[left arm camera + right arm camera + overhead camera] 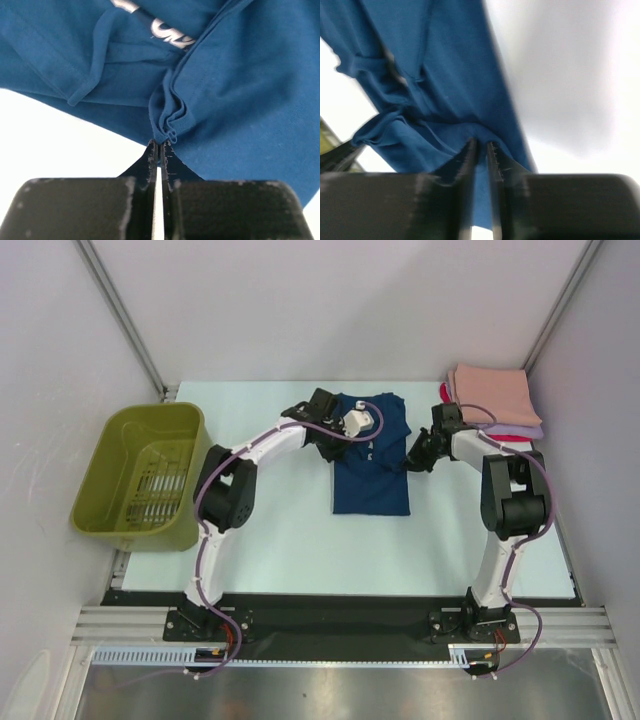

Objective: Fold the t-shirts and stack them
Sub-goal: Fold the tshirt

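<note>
My left gripper (159, 145) is clamped on a bunched fold of the navy shirt (240, 90) just ahead of it. My right gripper (480, 146) pinches another edge. Uneven pulling could slip these thin grips and skew the fold.

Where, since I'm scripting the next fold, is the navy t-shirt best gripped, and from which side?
At its side edges, each gripper coming in low from its own side. The navy t-shirt lies mostly flat, so only edges offer a pinchable fold; the left gripper and right gripper are shut on such bunched cloth.
</note>
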